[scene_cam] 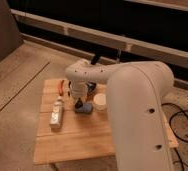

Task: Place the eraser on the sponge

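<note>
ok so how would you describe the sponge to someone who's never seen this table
Find the wooden table, then the white cup near its middle. The sponge lies beside that cup, toward the long pale object, with the gripper right above it. It is the only flat blue-grey pad; the cup is round and white, the pale object longer.
</note>
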`<state>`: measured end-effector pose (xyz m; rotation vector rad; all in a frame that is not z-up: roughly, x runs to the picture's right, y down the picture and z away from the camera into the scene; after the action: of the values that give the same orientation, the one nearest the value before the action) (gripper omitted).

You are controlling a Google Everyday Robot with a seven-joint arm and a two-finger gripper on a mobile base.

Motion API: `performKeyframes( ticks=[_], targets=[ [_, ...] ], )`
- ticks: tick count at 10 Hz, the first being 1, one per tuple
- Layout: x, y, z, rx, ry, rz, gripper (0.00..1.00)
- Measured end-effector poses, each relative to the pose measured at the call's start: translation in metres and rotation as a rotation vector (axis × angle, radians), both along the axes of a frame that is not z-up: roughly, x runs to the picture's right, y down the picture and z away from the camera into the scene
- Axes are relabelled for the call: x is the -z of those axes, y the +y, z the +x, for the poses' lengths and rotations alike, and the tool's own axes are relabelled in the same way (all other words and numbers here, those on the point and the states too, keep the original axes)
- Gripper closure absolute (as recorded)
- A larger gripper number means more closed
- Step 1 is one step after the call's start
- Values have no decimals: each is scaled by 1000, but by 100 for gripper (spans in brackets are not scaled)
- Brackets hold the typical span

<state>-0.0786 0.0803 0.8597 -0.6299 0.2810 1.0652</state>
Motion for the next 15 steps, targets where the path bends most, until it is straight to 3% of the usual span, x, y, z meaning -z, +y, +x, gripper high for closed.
performKeyframes(
  ticks=[8, 12, 14, 15],
  targets=[
    [4, 34, 29, -41, 58, 18, 100],
    [-6, 35, 36, -60, 71, -14, 100],
    [-9, 32, 36, -61, 59, -24, 88],
    [-11, 31, 34, -59, 50, -30, 76]
  ],
)
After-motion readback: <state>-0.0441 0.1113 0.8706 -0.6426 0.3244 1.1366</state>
